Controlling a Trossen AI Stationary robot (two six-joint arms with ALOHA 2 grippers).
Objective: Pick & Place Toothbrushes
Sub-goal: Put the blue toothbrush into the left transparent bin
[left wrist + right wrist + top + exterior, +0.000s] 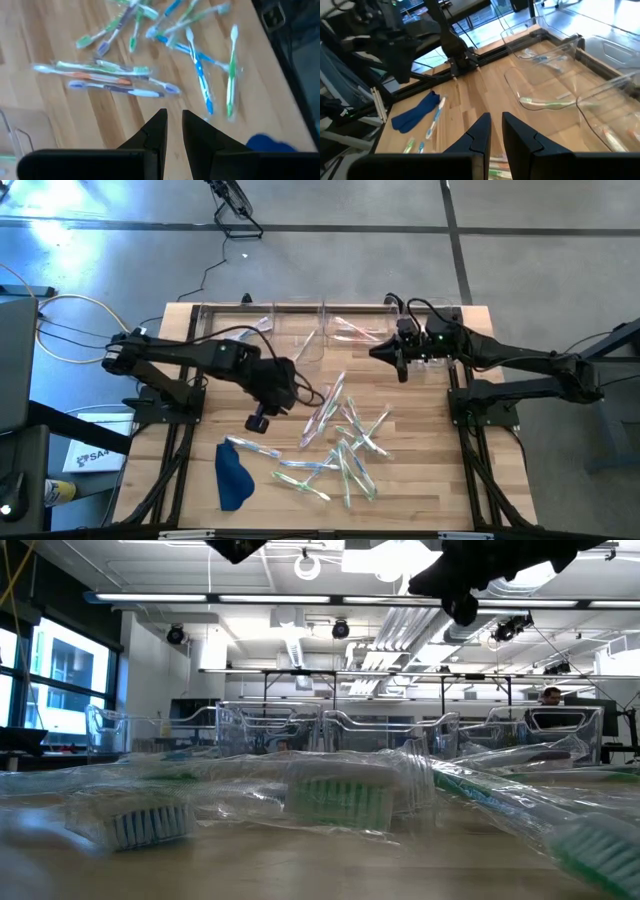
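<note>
1. I am holding my left hand (259, 421) above the wooden worktop (420, 480), left of the middle and just left of the scattered toothbrushes (340, 445).
2. In the left wrist view my left fingers (156, 131) are standing nearly together with only a narrow slit between them, and they are pinching nothing.
3. I am holding my right hand (383, 352) over the far part of the worktop, at the row of clear bins (320, 330) along the far edge.
4. In the right wrist view my right fingers (479, 134) are likewise sitting almost pressed together, a thin gap showing, with nothing between them.
5. Most toothbrushes are lying loose in their clear wrappers in a spread-out heap on the middle and near part of the worktop, many crossing or touching one another; handles are showing green, blue, pink and pale.
6. One toothbrush (252, 448) is lying apart from the heap, just beside the blue cloth (233, 476) at the near left.
7. A few toothbrushes are already lying inside the bins: the right wrist view is showing a green-handled one (547, 103) in one compartment and others in the neighbouring compartments.
8. In the low view wrapped brush heads (338, 800) are filling the foreground, with the bins standing behind them.
9. A person (550, 696) is sitting far back in the room, well apart from the worktop.
</note>
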